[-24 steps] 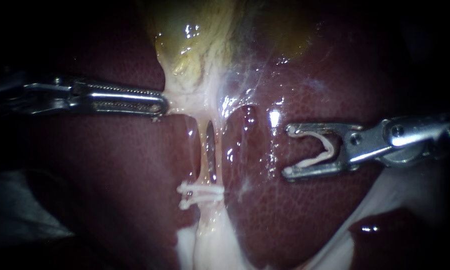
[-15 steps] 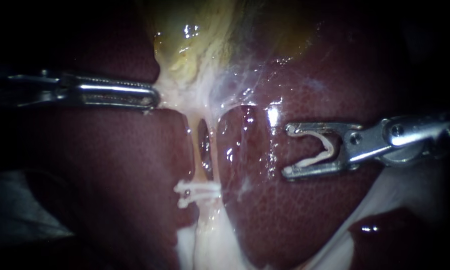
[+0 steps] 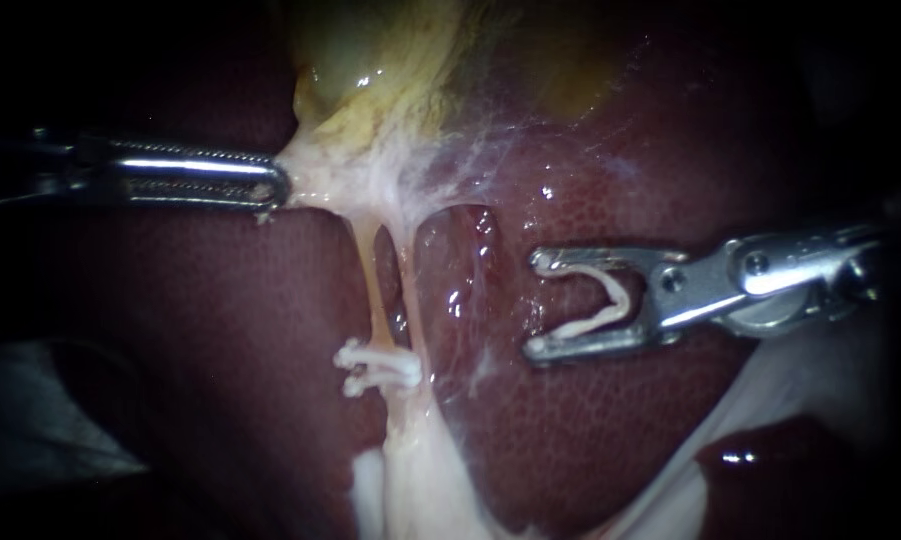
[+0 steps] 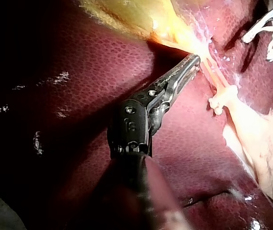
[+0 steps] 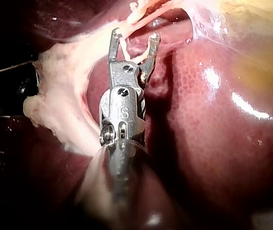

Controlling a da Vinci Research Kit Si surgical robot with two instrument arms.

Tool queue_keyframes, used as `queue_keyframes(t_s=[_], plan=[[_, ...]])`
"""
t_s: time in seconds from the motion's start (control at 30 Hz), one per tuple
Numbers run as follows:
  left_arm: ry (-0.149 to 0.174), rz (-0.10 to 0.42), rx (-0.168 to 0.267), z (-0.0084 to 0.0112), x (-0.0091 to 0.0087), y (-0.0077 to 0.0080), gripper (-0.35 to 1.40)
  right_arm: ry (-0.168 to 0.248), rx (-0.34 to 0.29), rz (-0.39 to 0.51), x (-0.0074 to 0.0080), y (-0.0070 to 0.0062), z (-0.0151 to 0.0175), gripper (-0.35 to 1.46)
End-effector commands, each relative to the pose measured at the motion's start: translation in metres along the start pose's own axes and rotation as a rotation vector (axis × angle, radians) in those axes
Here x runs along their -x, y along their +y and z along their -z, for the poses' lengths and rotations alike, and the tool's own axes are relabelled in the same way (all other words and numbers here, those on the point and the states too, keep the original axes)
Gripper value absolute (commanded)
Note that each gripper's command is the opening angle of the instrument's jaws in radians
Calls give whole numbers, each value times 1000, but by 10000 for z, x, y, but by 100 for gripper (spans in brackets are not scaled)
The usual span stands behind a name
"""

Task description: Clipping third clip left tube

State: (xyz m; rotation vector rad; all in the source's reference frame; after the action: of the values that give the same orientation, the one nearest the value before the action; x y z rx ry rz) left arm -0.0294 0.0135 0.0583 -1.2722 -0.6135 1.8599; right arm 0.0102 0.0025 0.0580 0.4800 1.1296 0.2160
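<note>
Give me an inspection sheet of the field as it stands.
surface: liver, wet and glossy.
job's things: gallbladder at top; left tube stretched below it; two clips low on it; loaded clip, not closed.
clutter: nothing seen.
instruments: left instrument shut on white tissue under the gallbladder; right instrument holds the loaded clip, apart from the left tube.
cables: nothing seen.
surroundings: dark, nothing seen.
</note>
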Motion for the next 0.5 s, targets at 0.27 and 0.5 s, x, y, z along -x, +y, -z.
queue_keyframes(t_s=[0.27,0.5], plan=[[1,-1,-2,-2,1,2,-35,46,-30,-52,-13,8,-46,49],[1,-1,-2,-2,1,3,-35,69,-55,-72,-9,27,-80,49]])
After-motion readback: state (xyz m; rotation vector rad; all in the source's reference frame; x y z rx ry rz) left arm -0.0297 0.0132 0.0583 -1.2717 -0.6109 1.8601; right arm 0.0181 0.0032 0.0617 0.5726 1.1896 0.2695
